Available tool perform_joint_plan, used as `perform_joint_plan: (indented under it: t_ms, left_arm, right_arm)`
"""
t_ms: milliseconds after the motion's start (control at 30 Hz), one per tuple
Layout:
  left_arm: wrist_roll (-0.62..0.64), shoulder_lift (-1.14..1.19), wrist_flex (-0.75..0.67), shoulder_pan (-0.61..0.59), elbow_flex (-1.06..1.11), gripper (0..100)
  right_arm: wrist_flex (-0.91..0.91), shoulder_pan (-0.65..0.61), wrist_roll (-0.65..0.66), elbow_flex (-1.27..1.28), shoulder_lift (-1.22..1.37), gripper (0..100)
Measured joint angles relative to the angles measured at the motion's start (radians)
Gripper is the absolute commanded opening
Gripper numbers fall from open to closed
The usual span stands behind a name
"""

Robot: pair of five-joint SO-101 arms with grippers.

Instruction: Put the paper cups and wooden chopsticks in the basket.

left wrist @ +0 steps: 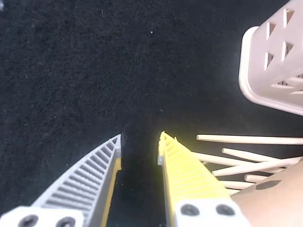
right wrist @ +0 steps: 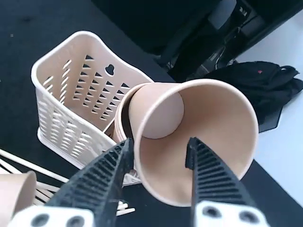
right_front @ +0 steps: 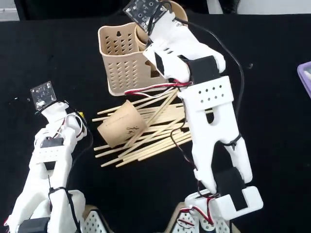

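Open around a paper cup's rim, the right gripper [right wrist: 160, 142] has one black ribbed finger inside the mouth and the other outside against the wall. The cup is smooth tan paper, tapered, with a rolled lip. It is tilted, its mouth facing the wrist camera and its base toward the basket [right wrist: 71, 90]. From the high view it sits at the basket's [right_front: 121, 58] far corner, partly hidden by the arm. I cannot tell whether it touches the second cup [right wrist: 119, 113], which stands inside the basket against one wall.

The basket is cream plastic and rectangular, with rounded corners and rows of small triangular slots in its sides.

A third cup [right_front: 121, 125] lies on its side on a loose pile of chopsticks [right_front: 155, 128], just in front of the basket. It bears a small dark mark, too small to read. The chopsticks are pale, thin wooden sticks, fanned and crossing one another on the black cloth [right_front: 58, 63].

The left gripper [left wrist: 140, 137] is over bare cloth near the ends of the chopsticks [left wrist: 246, 139], its jaws apart and holding nothing. One finger is grey, the other yellow, both ridged.

A purple object [right_front: 305, 75] shows at the table's edge.
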Motion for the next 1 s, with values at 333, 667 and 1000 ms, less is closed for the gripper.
perform_joint_plan:
  t_ms: [333,667,1000]
  left_arm:
    - [-0.04,0.0,0.0,0.0,0.0,14]
    - [-0.04,0.0,0.0,0.0,0.0,14]
    - [-0.04,0.0,0.0,0.0,0.0,14]
  right_arm:
    - [-0.129,0.0,-0.213,0.0,-0.002,20.1]
    - [-0.212,-0.035,-0.238,0.0,0.015,19.8]
    - [-0.212,-0.054,-0.238,-0.098,0.055,19.8]
